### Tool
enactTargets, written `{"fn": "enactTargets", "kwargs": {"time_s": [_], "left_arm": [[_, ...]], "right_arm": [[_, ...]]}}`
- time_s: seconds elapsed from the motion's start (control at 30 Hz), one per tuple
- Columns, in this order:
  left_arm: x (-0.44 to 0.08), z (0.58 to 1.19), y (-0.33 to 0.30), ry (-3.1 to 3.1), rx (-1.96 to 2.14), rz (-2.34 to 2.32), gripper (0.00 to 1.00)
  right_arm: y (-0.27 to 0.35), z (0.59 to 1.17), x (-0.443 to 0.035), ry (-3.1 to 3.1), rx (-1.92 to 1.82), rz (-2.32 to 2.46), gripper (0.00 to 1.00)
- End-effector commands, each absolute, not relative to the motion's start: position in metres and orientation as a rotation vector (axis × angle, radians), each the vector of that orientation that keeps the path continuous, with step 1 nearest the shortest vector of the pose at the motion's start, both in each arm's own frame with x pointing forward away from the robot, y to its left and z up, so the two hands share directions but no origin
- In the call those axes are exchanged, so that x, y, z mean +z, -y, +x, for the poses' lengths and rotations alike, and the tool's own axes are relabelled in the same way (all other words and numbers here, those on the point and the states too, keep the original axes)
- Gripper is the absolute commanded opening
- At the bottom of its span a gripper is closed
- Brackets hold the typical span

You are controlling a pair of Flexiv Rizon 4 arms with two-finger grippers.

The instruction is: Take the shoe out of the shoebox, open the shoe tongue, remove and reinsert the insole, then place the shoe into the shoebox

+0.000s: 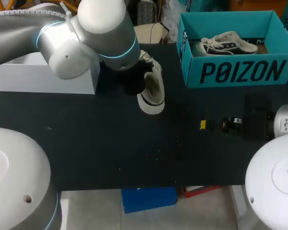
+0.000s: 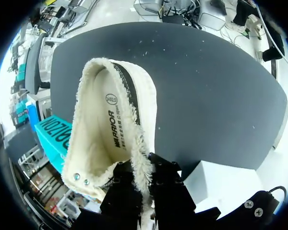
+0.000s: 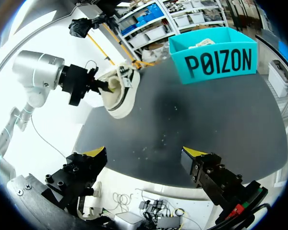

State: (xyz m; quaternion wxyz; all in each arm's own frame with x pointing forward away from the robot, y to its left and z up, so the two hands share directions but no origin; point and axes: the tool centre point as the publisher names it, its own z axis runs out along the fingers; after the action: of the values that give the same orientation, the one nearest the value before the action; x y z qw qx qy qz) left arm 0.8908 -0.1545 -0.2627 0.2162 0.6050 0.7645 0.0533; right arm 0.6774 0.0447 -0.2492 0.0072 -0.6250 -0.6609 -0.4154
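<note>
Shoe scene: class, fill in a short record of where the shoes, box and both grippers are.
held shoe: cream, outside the box, over the table
left gripper: shut on held shoe, at its collar
right gripper: open, empty, over the table
box: teal, open, at the table's far right
second shoe: lying inside the box

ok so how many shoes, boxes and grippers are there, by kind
shoes: 2, held shoe and boxed shoe
boxes: 2, teal box and white box
grippers: 2, left gripper and right gripper
total: 6
</note>
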Motion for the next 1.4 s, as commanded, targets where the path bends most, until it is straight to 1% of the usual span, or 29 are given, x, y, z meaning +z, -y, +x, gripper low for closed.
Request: {"fn": "enactTargets", "kwargs": {"time_s": [0.03, 0.17, 0.33, 1.4], "left_arm": [[-0.200, 0.870, 0.138, -2.078, 0.200, 1.646, 0.00], [-0.183, 0.875, 0.134, -2.058, 0.195, 1.627, 0.00], [-0.172, 0.876, 0.132, -2.043, 0.173, 1.621, 0.00], [-0.172, 0.876, 0.132, -2.043, 0.173, 1.621, 0.00]], "right_arm": [[-0.043, 0.678, -0.249, 2.064, -1.290, -1.950, 1.00], [-0.043, 0.678, -0.249, 2.064, -1.290, -1.950, 1.00], [-0.043, 0.678, -0.249, 2.064, -1.290, -1.950, 1.00], [-0.043, 0.678, -0.249, 2.064, -1.290, -1.950, 1.00]]}}
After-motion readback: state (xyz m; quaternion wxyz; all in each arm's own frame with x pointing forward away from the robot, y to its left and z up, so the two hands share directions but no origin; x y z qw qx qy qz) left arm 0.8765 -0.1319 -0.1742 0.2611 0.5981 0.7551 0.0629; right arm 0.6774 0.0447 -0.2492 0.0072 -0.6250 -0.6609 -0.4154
